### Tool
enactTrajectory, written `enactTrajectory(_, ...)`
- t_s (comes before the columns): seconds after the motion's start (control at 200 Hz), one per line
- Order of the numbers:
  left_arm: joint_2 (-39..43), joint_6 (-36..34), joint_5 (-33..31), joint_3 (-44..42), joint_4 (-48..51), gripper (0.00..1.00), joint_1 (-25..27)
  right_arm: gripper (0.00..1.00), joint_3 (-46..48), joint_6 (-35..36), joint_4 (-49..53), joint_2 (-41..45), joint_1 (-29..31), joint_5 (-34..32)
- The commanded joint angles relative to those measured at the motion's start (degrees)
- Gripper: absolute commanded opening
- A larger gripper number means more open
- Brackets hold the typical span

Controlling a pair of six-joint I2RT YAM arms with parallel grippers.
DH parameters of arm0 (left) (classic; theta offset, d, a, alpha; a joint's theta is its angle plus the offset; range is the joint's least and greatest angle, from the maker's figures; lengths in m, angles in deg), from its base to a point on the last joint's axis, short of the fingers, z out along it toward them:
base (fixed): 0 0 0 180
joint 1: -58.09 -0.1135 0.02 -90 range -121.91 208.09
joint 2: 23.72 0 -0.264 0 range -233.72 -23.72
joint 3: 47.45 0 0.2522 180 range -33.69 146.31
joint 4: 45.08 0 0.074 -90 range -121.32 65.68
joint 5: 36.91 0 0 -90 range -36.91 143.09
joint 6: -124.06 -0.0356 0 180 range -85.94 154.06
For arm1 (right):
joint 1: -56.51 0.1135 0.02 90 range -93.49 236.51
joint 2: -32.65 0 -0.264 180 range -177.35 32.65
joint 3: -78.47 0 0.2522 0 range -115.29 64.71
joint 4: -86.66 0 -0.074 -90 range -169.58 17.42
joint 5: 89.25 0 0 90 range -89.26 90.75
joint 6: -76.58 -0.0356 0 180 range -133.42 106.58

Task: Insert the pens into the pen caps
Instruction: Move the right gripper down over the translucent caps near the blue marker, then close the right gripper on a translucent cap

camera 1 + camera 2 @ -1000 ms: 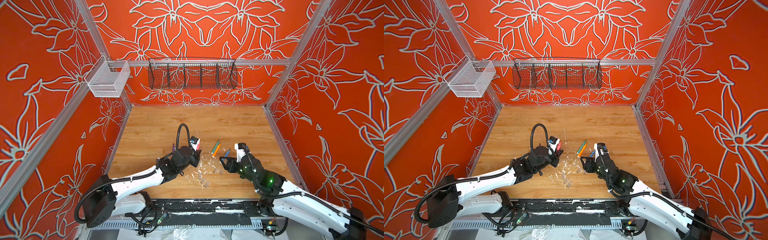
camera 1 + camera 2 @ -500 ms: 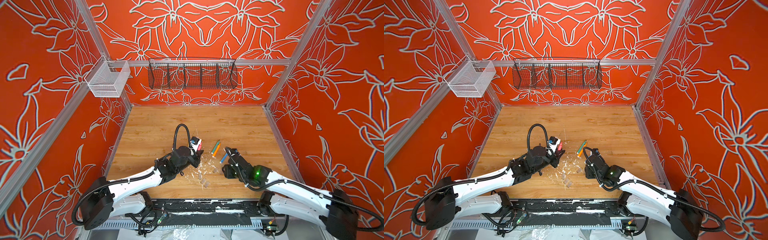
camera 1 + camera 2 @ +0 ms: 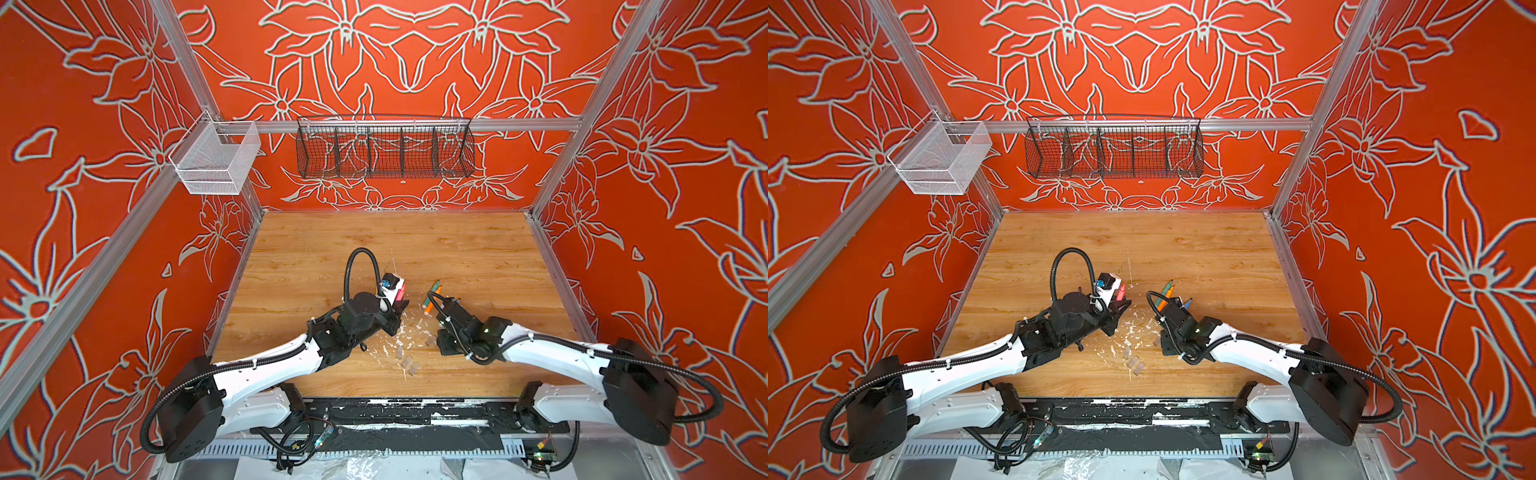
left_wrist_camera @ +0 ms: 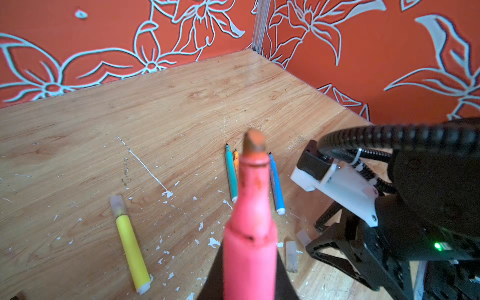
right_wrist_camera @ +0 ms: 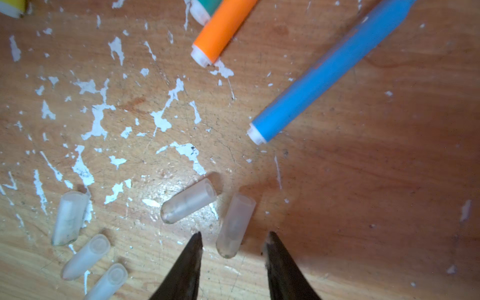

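Right arm, moved: over the last second it has dropped from a raised pose near the blue pen [image 5: 324, 67] to low over the caps, and the right jaws have narrowed on the way.
Right jaws: released. The two dark tips straddle the closed end of one clear cap [image 5: 235, 226], with bare counter [image 3: 374, 249] showing on each side, so nothing is gripped yet.
Why there: taking the cap near its closed end would leave the open mouth free for a pen tip; that is my reading.
Left jaws: clenched on the pink pen [image 4: 249, 233], which is held up off the counter with its tip pointing away from the wrist — likely parked so a cap can be brought to it.
Second cap [image 5: 188, 201]: just beside the straddled one, mouth near mouth; closing could nudge it.
Spare caps [image 5: 87, 255]: three lie in a loose cluster further off.
Pens lying flat: the blue pen, the orange pen [image 5: 223, 28] and the green pen [image 4: 231, 176] rest side by side, uncapped, beyond the caps. The yellow pen [image 4: 130, 244] already wears a cap.
Progress: early — one pen capped as far as I can see, and pink looks next.
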Motion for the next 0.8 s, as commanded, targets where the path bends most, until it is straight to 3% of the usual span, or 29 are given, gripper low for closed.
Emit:
enactTrajectory(0.0,0.66,-0.72,0.66,-0.36,-2.01,0.0,0.11,0.41,-1.68,0.3,0.65,-1.37,0.34,-0.86)
enactTrajectory(0.495,1.2,-0.19,-1.09,-0.69,-1.82,0.0,0.07,0.28,-3.21,0.34,1.52,-8.54,0.35,-3.44)
enactTrajectory(0.791,1.81,-0.19,-1.18,-0.96,-1.94,0.0,0.12,0.27,-3.41,0.55,1.44,-11.54,0.46,-4.83)
